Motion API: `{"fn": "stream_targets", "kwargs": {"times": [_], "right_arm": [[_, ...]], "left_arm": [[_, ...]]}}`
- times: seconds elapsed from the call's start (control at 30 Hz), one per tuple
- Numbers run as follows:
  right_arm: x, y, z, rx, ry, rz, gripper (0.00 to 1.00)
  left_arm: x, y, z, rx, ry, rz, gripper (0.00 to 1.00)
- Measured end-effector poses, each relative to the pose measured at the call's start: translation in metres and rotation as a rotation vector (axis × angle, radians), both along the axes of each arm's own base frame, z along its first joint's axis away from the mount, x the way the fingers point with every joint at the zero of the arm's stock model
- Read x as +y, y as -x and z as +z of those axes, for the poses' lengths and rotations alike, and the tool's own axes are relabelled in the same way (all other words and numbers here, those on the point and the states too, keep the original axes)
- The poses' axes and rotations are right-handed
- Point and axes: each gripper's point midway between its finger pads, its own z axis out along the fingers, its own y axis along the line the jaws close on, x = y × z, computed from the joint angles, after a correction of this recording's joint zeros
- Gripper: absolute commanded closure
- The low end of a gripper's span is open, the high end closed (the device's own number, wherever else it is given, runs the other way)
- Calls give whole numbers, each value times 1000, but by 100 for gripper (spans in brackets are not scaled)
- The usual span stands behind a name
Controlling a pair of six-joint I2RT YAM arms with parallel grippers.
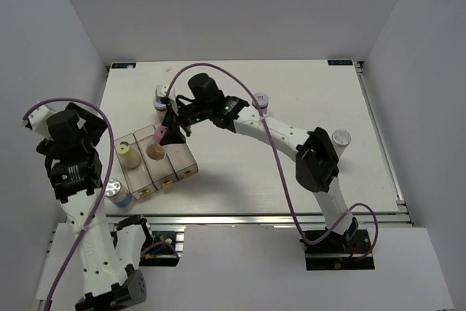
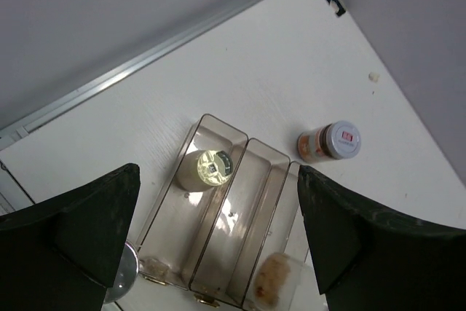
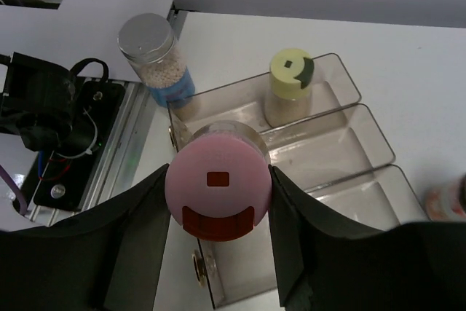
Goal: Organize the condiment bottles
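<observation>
Glossy clear plastic tray (image 3: 328,154), matt pink lid (image 3: 218,180) (silver lid (image 3: 145,34) shiny, metallic), smooth white table (image 3: 408,56).

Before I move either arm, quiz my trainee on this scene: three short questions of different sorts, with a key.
1. True or false: the yellow-lidded bottle stands in an end compartment of the tray.
2. What is the right gripper shut on? A. the pink-lidded bottle B. the yellow-lidded bottle C. nothing
3. Fill in the blank: the silver-lidded bottle with the blue label stands ___ the tray (inside or outside).

Key: 1 true; 2 A; 3 outside.
</observation>
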Motion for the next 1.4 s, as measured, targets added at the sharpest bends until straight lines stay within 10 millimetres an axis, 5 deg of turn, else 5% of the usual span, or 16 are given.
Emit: {"fn": "stream_targets", "kwargs": {"times": [0.33, 0.6, 0.93, 1.4], "right_arm": [[47, 25, -30, 135, -20, 18, 100], [74, 38, -32, 137, -62, 18, 100], [101, 25, -71, 49, -34, -64, 100], [112, 39, -104, -95, 25, -65, 100]], "left_arm": [[-5, 50, 44, -217, -54, 85, 2], [-11, 50, 30, -166, -20, 59, 2], [-20, 50, 24, -146, 9, 18, 2], [-31, 50, 13, -134, 39, -37, 2]]}}
